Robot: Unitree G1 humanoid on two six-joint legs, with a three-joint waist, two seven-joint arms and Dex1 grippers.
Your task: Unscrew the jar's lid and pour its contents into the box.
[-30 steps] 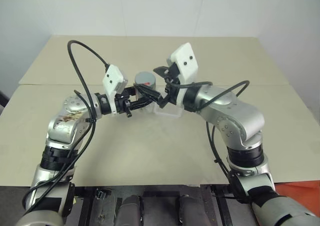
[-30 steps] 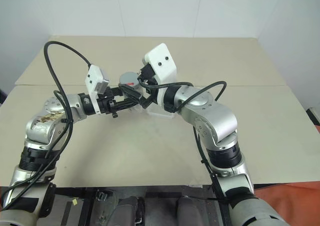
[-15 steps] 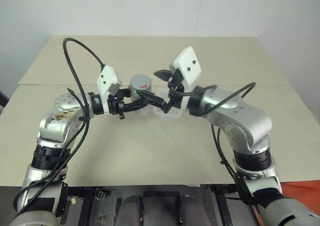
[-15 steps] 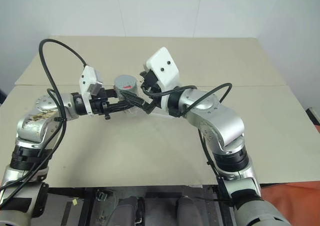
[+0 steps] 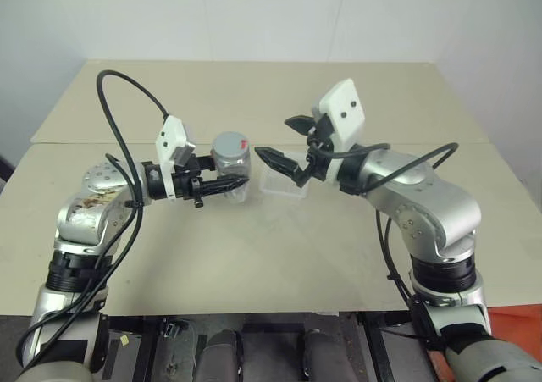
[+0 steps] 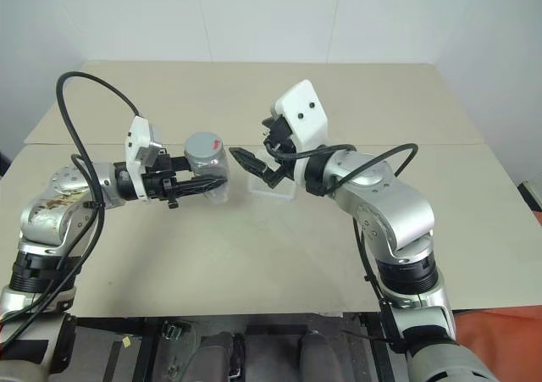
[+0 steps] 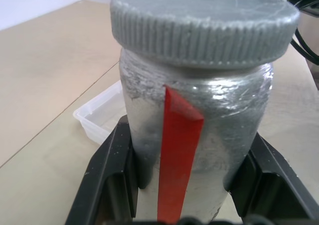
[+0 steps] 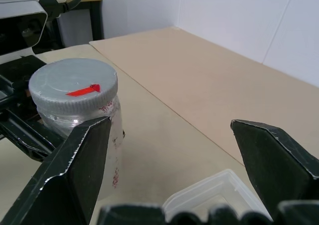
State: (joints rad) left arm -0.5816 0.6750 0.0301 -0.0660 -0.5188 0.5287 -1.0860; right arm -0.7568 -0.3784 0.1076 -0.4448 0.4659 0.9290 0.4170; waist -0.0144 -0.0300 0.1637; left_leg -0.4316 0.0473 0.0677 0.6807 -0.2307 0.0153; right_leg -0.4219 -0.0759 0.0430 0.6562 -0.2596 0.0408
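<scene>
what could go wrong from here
1. The lid is on the jar, and the open right gripper sits apart from it; a misaligned approach could knock the jar askew in the left gripper.
2. The left fingers clamp only the jar's lower body, so twisting the lid might spin the whole jar.
3. The box lies close beside the jar, below the right gripper; a low pass could shove it.

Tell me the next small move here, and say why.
Probably bring the open right gripper back over the lid and close on it to twist: the lid is on the jar, which the left gripper clamps beside the box.
</scene>
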